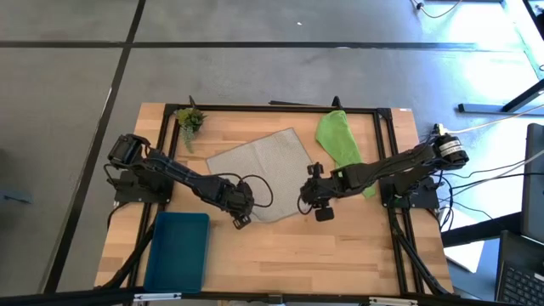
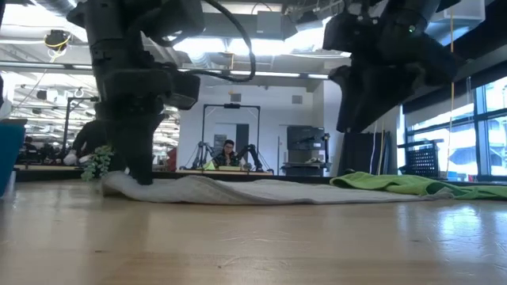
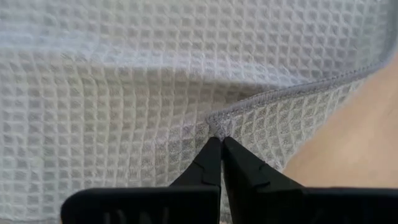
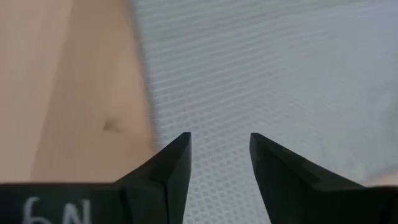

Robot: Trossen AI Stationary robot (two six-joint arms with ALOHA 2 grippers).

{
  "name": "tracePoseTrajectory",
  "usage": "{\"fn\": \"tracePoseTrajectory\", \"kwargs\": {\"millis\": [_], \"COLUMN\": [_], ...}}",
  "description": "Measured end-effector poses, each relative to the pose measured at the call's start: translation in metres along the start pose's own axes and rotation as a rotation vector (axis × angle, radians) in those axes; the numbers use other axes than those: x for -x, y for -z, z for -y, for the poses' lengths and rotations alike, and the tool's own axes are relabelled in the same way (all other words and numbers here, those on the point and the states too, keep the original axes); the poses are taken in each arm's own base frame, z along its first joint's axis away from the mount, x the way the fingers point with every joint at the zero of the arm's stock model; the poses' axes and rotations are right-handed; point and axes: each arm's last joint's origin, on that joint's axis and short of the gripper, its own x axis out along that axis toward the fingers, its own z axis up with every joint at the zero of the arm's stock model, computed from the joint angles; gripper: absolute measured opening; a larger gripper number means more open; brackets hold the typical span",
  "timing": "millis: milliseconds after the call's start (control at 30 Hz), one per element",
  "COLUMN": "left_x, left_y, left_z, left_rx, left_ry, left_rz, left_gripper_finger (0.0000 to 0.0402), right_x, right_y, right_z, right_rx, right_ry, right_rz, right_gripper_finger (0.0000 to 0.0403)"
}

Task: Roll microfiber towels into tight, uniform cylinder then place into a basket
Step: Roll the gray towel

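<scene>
Left gripper (image 3: 221, 144) pinches the grey towel's (image 1: 259, 161) 6 o'clock hem while right gripper (image 4: 219, 149), spread, hovers above; both should lift evenly for 1 tight roll.

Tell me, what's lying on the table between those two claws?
In the high view, the grey towel fills that stretch: the left gripper is shut on its near edge, and the open right gripper hovers over its other side.

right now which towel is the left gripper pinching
The grey towel, spread flat mid-table; the left gripper is shut on its hem. The green towel lies untouched.
</scene>
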Motion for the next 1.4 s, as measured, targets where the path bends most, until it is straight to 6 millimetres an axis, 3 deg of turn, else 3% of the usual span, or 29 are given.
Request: {"fn": "tracePoseTrajectory", "kwargs": {"millis": [567,1000,1267,1400], "left_x": [0.002,0.001,0.000,-0.001], "left_y": [0.001,-0.003,-0.004,-0.004], "left_z": [0.000,0.003,0.002,0.002], "left_rx": [-0.050,-0.097,-0.096,-0.181], "left_ry": [0.000,0.035,0.039,0.036], "left_rz": [-0.008,0.021,0.026,0.034], "left_gripper_finger": [0.0002,0.0060,0.0059,0.0061], "right_x": [-0.017,-0.018,-0.018,-0.018], "right_y": [0.001,-0.002,-0.002,-0.002], "right_z": [-0.003,-0.003,-0.003,-0.003], "right_rx": [0.034,0.055,0.055,0.055], "right_ry": [-0.019,-0.017,-0.017,-0.017], "right_rz": [-0.048,-0.018,-0.018,-0.018], "right_gripper_finger": [0.0165,0.0165,0.0165,0.0165]}}
